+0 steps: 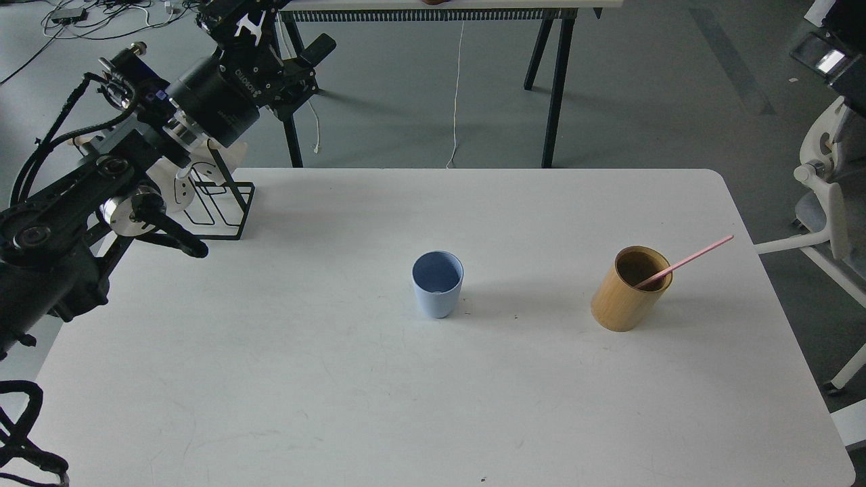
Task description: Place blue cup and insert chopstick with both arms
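Small pale blue plastic cup [438,292] stands upright mid-table, apparently placed. Right of it, thin pink chopstick [690,261] leans in tan bamboo cylinder [630,289]; insertion pending. Far left, left gripper [270,40] raised, fingers spread, empty. Right gripper raised at far right edge.

floor [643,88]: grey, cables top left | trestle table [555,81]: black legs, behind | office chair [829,203]: white, right

Chopstick [685,261] lower end hidden inside bamboo holder [629,289].
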Available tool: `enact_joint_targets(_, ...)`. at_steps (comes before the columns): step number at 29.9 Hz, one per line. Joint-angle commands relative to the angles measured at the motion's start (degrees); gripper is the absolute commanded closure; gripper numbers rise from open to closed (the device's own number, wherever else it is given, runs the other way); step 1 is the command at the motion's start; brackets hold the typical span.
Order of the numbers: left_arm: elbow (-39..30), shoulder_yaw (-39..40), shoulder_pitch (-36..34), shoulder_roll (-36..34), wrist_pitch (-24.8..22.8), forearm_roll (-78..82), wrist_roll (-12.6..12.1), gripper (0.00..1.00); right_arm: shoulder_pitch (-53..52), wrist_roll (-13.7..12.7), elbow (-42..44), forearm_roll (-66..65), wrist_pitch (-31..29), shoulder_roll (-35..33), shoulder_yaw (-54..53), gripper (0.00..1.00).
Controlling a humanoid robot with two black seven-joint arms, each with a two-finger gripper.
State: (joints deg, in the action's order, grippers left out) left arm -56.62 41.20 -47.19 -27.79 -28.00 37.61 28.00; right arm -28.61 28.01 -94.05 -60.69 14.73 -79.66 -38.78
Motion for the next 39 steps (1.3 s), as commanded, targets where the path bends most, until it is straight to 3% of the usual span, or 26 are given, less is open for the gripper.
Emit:
enact_joint_targets(1, 0.01, -0.07, -0.01, 0.19, 0.00, 0.01, 0.00, 0.13, 0.05, -0.01, -0.79, -2.32, 7.14, -2.34, 6.68, 0.01)
enact_joint_targets(6, 0.01, -0.07, 0.61, 0.19, 0.00, 0.01, 0.00, 0.13, 0.05, -0.01, -0.70, -7.76, 13.27, -2.52, 12.93, 0.01)
enact_joint_targets(13, 0.10, -0.16, 1.31, 0.28, 0.00, 0.01, 0.00, 0.12, 0.22, -0.01, 3.68, -9.70, 13.27, -0.51, 19.17, 0.01)
enact_joint_targets(27, 1.07, -0.68, 1.75, 1.16, 0.00, 0.10, 0.00, 0.11, 1.19, -0.01, 14.15, -10.24, 13.27, 4.15, 20.67, 0.01)
enact_joint_targets(39, 1.07, -0.25, 2.45, 1.16, 0.00, 0.10, 0.00, 0.11, 2.95, -0.01, 15.82, -10.06, 13.27, 12.59, 20.58, 0.01)
